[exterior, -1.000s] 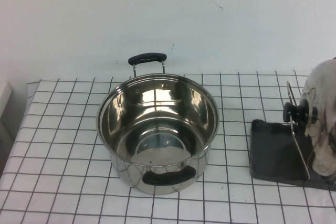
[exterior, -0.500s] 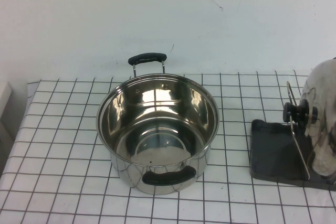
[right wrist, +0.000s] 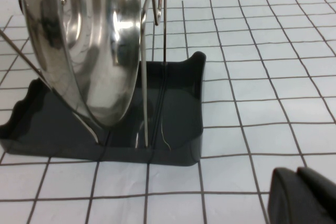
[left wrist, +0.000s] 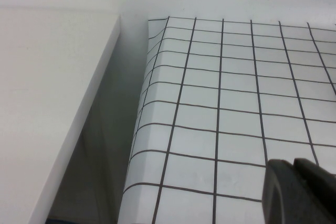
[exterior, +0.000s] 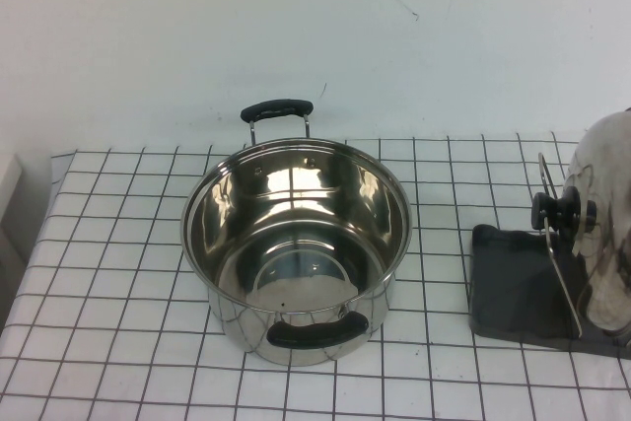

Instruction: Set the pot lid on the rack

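**Lid parked on edge in the rack**

Already the pot lid [exterior: 603, 234] stands on edge at three o'clock, leaning between the wire loops of the rack [exterior: 513, 288], knob facing the empty pot [exterior: 296, 244] at centre; the wires prop it upright. The right gripper [right wrist: 302, 195] sits near the tray, apart from it, fingers closed on nothing. The left gripper [left wrist: 299, 190] hangs at the cloth's nine o'clock edge, likewise clenched, presumably parked.

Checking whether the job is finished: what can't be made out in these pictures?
- Lid: cut by the high view's right edge.
- Rack: lid hides the wire behind it, right wrist view.
- Left tool, right tool: only dark tips show at the corners; grip unclear.
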Robot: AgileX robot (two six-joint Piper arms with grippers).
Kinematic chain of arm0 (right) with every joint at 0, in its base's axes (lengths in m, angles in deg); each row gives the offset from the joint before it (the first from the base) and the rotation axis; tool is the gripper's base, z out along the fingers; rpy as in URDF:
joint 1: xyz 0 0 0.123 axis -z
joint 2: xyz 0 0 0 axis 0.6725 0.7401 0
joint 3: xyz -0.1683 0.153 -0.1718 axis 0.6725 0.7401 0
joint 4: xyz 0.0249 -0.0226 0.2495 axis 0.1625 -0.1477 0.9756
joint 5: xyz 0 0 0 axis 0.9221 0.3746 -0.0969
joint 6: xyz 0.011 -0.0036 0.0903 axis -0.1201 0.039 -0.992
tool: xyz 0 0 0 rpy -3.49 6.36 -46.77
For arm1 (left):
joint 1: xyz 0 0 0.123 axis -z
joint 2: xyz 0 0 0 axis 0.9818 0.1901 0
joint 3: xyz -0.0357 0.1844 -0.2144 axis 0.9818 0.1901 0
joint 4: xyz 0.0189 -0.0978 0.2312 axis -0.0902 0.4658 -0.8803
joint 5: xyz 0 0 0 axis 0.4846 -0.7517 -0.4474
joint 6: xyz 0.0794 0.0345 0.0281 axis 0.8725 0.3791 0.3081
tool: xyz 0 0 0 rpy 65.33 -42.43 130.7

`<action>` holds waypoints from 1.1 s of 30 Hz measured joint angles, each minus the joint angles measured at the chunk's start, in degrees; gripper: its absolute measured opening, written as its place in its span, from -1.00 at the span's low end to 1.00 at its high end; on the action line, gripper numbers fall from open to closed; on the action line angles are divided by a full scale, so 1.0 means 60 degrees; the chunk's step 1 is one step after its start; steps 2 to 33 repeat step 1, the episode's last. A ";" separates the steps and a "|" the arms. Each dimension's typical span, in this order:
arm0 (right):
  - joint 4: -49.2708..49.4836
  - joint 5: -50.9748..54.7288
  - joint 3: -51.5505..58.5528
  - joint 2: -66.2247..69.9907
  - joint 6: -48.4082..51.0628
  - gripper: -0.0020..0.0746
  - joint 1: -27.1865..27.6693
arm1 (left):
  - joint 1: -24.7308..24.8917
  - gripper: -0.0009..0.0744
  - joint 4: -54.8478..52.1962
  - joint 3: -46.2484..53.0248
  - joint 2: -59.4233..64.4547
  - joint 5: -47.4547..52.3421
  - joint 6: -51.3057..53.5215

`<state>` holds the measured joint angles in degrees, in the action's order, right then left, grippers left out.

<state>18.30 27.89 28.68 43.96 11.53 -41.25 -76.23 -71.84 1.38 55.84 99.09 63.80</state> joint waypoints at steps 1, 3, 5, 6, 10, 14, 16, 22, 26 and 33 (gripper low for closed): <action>0.0000 0.0000 0.0000 0.0000 0.0000 -0.95 0.0000 | 0.0000 -0.98 0.0000 0.0000 0.0000 0.0000 0.0000; 0.0000 0.0000 0.0000 0.0000 0.0000 -0.95 0.0000 | 0.0000 -0.98 0.0000 0.0000 0.0000 0.0000 0.0000; 0.0000 0.0000 0.0000 0.0000 0.0000 -0.95 0.0000 | 0.0000 -0.98 0.0000 0.0000 0.0000 0.0000 0.0000; 0.0000 0.0000 0.0000 0.0000 0.0000 -0.95 0.0000 | 0.0000 -0.98 0.0000 0.0000 0.0000 0.0000 0.0000; 0.0000 0.0000 0.0000 0.0000 0.0000 -0.95 0.0000 | 0.0000 -0.98 0.0000 0.0000 0.0000 0.0000 0.0000; 0.0000 0.0000 0.0000 0.0000 0.0000 -0.95 0.0000 | 0.0000 -0.98 0.0000 0.0000 0.0000 0.0000 0.0000; 0.0000 0.0000 0.0000 0.0000 0.0000 -0.95 0.0000 | 0.0000 -0.98 0.0000 0.0000 0.0000 0.0000 0.0000; 0.0000 0.0000 0.0000 0.0000 0.0000 -0.95 0.0000 | 0.0000 -0.98 0.0000 0.0000 0.0000 0.0000 0.0000; 0.0000 0.0000 0.0000 0.0000 0.0000 -0.95 0.0000 | 0.0000 -0.98 0.0000 0.0000 0.0000 0.0000 0.0000; 0.0000 0.0000 0.0000 0.0000 0.0000 -0.95 0.0000 | 0.0000 -0.98 0.0000 0.0000 0.0000 0.0000 0.0000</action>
